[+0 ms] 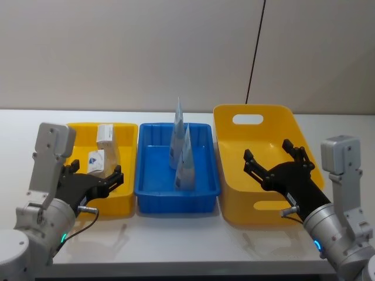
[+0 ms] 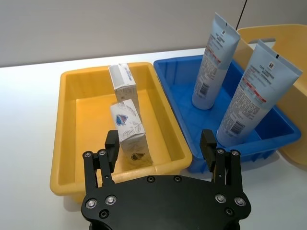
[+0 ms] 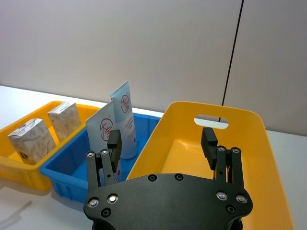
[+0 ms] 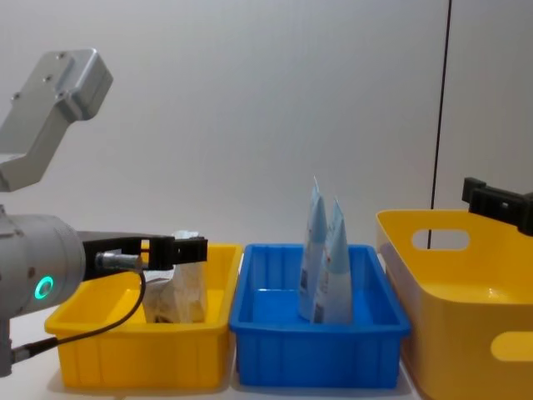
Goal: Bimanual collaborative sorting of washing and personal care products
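Two pale-blue-and-white squeeze tubes (image 1: 179,133) (image 1: 186,167) stand upright in the blue bin (image 1: 176,196); in the left wrist view these tubes (image 2: 214,62) (image 2: 252,93) stand side by side. Two white leaf-print packs (image 2: 122,82) (image 2: 128,127) stand in the small yellow bin (image 2: 76,76). My left gripper (image 1: 96,175) hovers open and empty over that bin's near edge, and from the chest it (image 4: 187,248) is level with the rim. My right gripper (image 1: 268,151) hangs open and empty over the large yellow bin (image 1: 252,108).
The three bins sit side by side on a white table (image 1: 176,240), with a bare strip along its front. A grey wall rises behind, and a black seam (image 1: 256,52) runs down it above the large bin, which has handle cut-outs (image 1: 247,119).
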Motion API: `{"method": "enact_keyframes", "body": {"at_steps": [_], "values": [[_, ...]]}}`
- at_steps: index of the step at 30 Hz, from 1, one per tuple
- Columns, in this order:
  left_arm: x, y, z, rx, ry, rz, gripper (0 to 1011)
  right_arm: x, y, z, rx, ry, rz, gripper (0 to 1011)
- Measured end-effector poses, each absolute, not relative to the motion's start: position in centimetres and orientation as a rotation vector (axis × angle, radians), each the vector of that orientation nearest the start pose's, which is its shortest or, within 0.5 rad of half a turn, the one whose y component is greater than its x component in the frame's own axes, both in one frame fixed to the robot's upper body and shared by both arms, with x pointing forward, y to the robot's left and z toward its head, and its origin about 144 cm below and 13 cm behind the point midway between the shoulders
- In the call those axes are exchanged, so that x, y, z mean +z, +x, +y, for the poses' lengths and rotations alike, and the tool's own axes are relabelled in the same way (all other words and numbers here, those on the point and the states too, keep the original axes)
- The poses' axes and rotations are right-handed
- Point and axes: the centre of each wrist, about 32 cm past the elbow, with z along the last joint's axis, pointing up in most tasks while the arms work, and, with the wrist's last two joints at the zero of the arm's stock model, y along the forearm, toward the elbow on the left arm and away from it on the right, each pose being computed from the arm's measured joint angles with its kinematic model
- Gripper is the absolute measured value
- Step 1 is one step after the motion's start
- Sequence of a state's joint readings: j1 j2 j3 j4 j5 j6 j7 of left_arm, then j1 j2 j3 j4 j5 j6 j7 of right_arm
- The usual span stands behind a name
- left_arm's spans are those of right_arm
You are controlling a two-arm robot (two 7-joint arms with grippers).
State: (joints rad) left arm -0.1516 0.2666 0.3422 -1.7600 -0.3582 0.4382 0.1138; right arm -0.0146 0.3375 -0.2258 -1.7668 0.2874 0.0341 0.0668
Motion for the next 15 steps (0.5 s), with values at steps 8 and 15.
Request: {"method": "enact_keyframes", "body": {"at_steps": [8, 15], "values": [[123.18, 47.54, 17.93, 1.296, 0.194, 0.193, 1001, 118.87, 44.33, -23.71, -1.23, 0.026, -0.075, 1000], [123.1, 47.97, 17.67, 1.317, 0.21, 0.23, 1001, 118.87, 44.33, -23.71, -1.23, 0.026, -0.075, 1000]]}}
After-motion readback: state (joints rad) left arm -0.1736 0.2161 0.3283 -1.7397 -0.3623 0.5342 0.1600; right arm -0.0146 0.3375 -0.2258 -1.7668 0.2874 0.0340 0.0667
